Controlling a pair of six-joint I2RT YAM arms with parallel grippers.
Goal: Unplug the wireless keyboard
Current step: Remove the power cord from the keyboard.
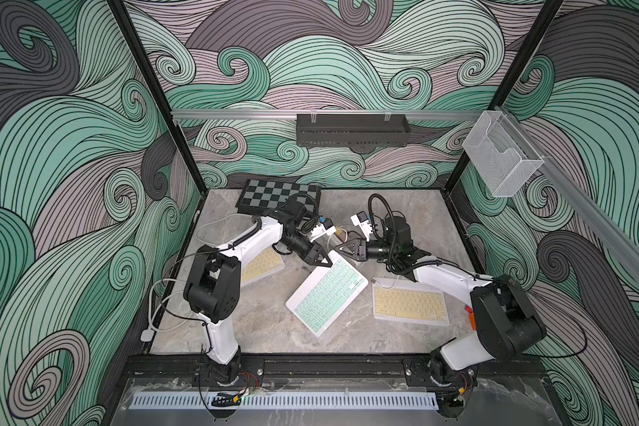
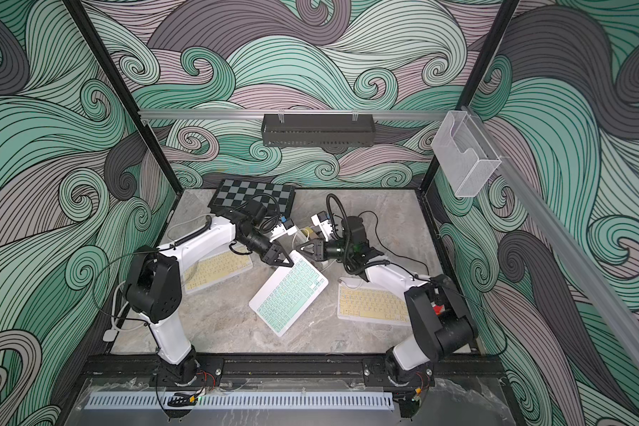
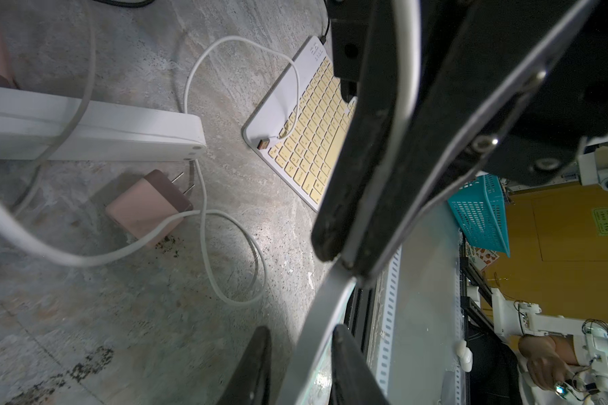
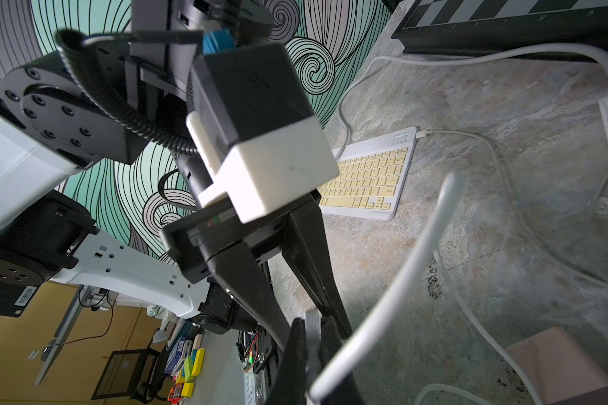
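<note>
- Marble tabletop [image 1: 259, 332] inside a booth with swirling green and grey wave walls. The green keyboard [image 1: 327, 293], the thing to unplug, lies slanted at the centre. A yellow keyboard [image 1: 408, 304] sits at its 3 o'clock.
- Left tool [image 1: 323, 260] is at the green keyboard's 12 o'clock corner, jaws astride its thin edge. I cannot tell whether they actually pinch it. If the hold is loose, the keyboard would likely slide along with any pull instead of releasing the plug.
- Right tool [image 4: 313, 326] is at the keyboard's 1 o'clock, clamped tight on the white cable [image 4: 401, 266]. The socket joint is hidden, so the grip may be on the cord rather than the plug. A cord grip could slip or strain the wire.
- A pull angled away from the socket's line could bend the connector.
- Both tools sit almost touching, so a small misjudged motion could knock them together.
- Loose cable loops [image 3: 239, 280] lie beside a pink charger [image 3: 148, 207] and a power strip [image 3: 85, 133]. A long pull might snag and drag these.
</note>
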